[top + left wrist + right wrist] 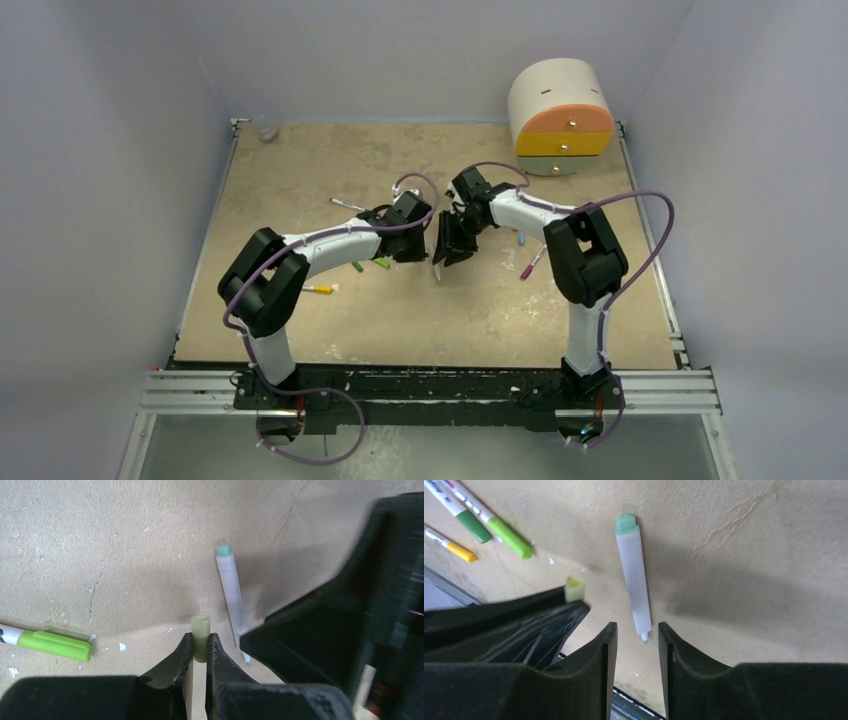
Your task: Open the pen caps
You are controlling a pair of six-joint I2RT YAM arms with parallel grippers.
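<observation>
Left gripper (200,644): closed on the pale green cap (201,629), a short, smooth plastic cylinder pinched by its lower half between the black fingertips. The cap's long axis runs in line with the fingers and its hollow mouth faces away from them. Right gripper (636,647): jaws apart, nothing clamped. The uncapped pen (634,580) sits just ahead of them, near the middle of the table (400,325). It has a slim, matte white barrel, its long axis running almost straight away from the right fingers. The flat teal end is farthest out, and the small writing tip points back into the gap between the fingertips, touching neither as far as can be seen. Whether the barrel lies flat on the surface cannot be told. The two grippers stand close together, with the cap just beside the pen's tip end. The table is tan board, scuffed, crazed with fine cracks and flecked white. Off to one side lie a lime-capped pen (510,537) and a dark green-capped pen (474,526), parallel and nearly touching, with a yellow-capped pen (455,549) near them. All three caps are on. A rounded cream-and-orange drawer unit (560,115) stands at the far right corner.
</observation>
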